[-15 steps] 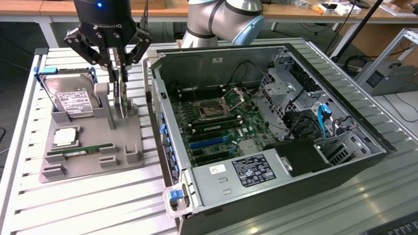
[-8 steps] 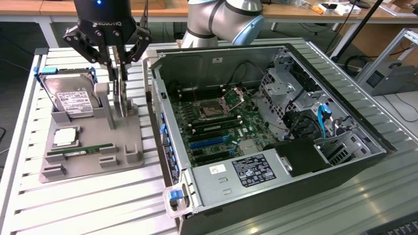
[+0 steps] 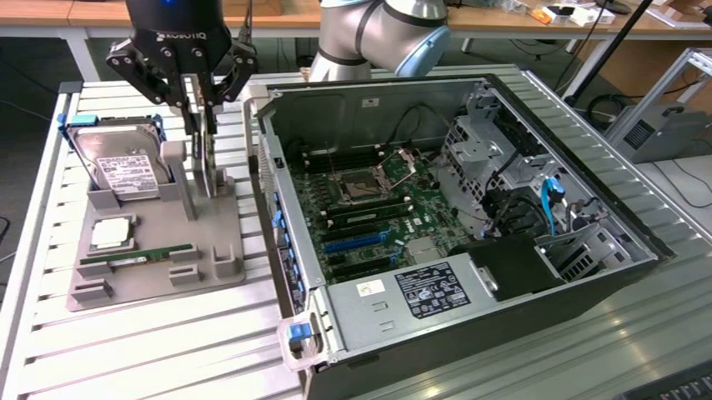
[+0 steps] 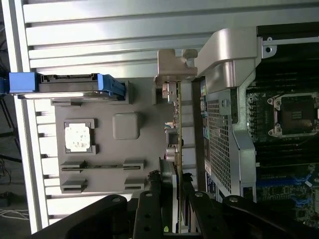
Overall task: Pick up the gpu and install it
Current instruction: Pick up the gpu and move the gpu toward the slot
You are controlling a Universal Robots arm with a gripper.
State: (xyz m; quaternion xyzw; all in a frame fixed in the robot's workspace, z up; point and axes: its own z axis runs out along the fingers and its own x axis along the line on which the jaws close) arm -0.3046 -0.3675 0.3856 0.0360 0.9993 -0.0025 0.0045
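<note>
The gripper (image 3: 200,125) hangs over the grey parts tray (image 3: 145,287) on the worktop (image 3: 133,350). Its fingers (image 4: 149,211) are closed partway onto the gpu (image 3: 207,171), which stands upright on edge in the tray's slot, between the hard drive (image 3: 122,171) and the open computer case (image 3: 333,108).
</note>
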